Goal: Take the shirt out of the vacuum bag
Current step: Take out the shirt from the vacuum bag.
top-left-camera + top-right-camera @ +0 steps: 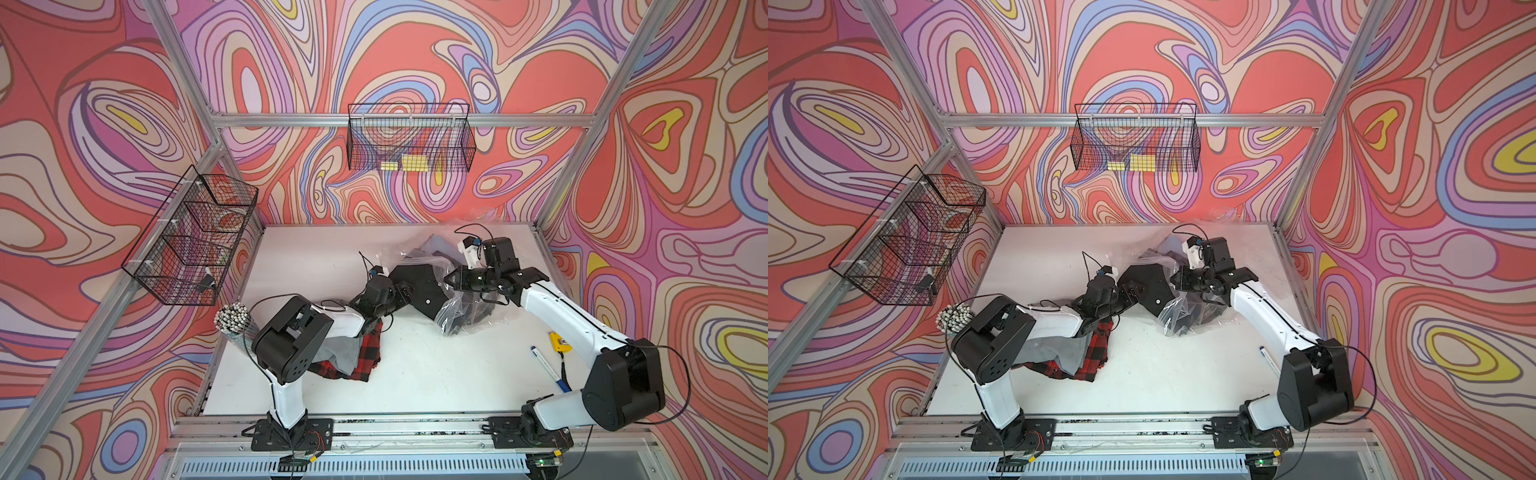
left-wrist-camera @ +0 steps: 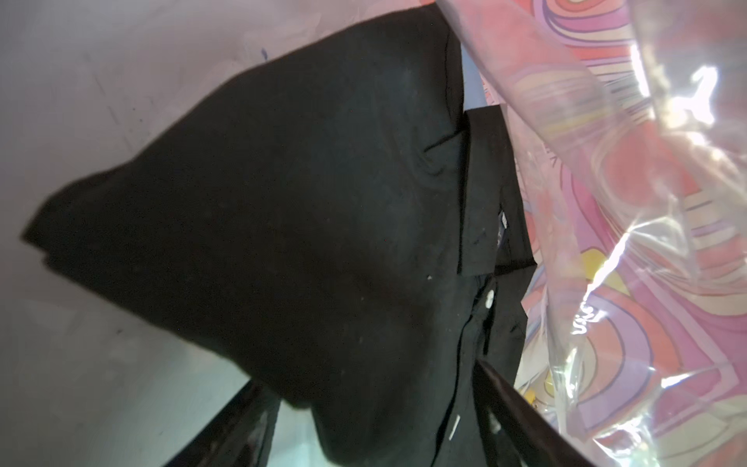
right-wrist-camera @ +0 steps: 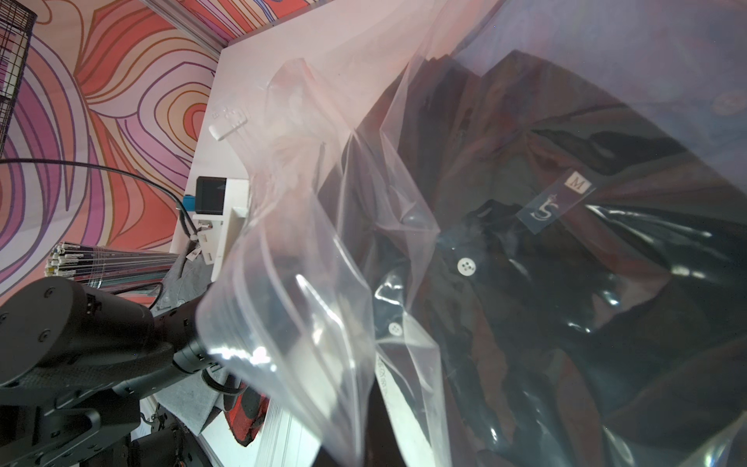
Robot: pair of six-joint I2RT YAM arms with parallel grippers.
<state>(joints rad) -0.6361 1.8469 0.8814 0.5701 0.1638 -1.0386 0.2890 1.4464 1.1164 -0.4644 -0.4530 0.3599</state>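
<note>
Left hand [image 1: 406, 291], outstretched, gapes around the shirt [image 1: 424, 278]; right hand [image 1: 449, 281] pinches the vacuum bag [image 1: 457, 320].

Both top views are looking steeply down from high above the front rail [image 1: 415, 424], facing the back wall, from far enough off to be taking in the whole white table [image 1: 436, 374], the left arm [image 1: 291, 332], the right arm [image 1: 573, 316] and the wire basket [image 1: 409, 141] hanging there. They are sharing almost the same scene, shifted slightly sideways. The left wrist camera is sitting very near the black shirt [image 2: 303, 202], which is filling most of its picture, with the plastic bag [image 2: 626, 202] alongside. The right wrist camera is looking from close by through that bag at the same shirt, and catching the left arm and a far table corner.
</note>
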